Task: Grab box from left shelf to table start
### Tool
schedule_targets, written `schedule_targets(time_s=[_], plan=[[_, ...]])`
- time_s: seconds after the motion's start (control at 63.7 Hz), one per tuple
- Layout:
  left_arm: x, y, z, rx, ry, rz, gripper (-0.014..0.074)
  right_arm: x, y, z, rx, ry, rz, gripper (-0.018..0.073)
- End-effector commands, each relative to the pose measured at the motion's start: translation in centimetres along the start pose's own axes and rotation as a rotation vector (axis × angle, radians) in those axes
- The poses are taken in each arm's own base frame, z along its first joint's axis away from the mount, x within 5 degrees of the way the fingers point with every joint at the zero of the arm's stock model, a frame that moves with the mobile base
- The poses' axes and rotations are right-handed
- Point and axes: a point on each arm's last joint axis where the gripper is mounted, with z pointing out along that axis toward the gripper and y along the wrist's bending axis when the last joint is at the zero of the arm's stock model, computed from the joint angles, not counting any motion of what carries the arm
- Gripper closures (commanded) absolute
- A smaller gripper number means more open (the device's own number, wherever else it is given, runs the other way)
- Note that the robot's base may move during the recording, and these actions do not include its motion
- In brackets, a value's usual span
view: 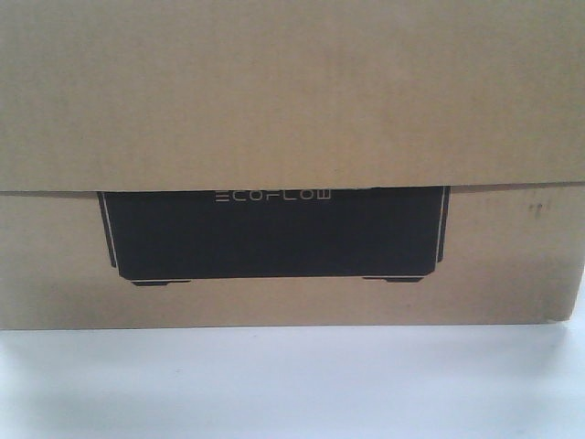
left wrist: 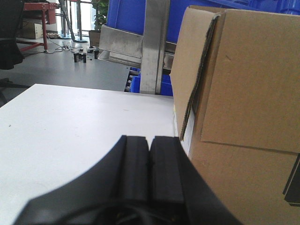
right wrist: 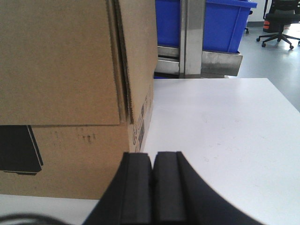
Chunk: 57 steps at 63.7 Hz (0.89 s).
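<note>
Large brown corrugated box (view: 292, 110) standing upright on the white table (view: 292, 384), filling nearly the whole front view. Flap folded down over the front face, partly covering a black printed panel with pale "ECOFLOW" lettering. Seen from the wrist views, side flaps slightly sprung open at both corners, box (left wrist: 243, 117) resting flat with bare tabletop (left wrist: 70, 126) stretching out beside it on either side. Behind the table's far edge, the left shelf (left wrist: 123, 44): brushed silver rail and upright post.
</note>
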Motion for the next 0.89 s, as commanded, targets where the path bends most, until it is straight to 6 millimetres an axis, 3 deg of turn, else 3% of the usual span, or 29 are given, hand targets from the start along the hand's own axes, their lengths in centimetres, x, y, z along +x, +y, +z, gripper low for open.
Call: schedule_targets(time_s=[0.0,0.377,0.879], plan=[[-0.94,-0.05,-0.14,0.005,-0.104,-0.002,0.0691,-1.53,0.07,-0.27,0.002,-0.127,-0.025,0.0508],[-0.85,-0.41,-0.15,0.07,-0.092,-0.007,0.0691,-1.53,0.07,-0.27,0.002,-0.127,-0.025,0.0508],[-0.87,-0.14,-0.14,0.021,-0.096,-0.003,0.0691,-1.53,0.07,-0.27,0.002,-0.127,-0.025,0.0508]])
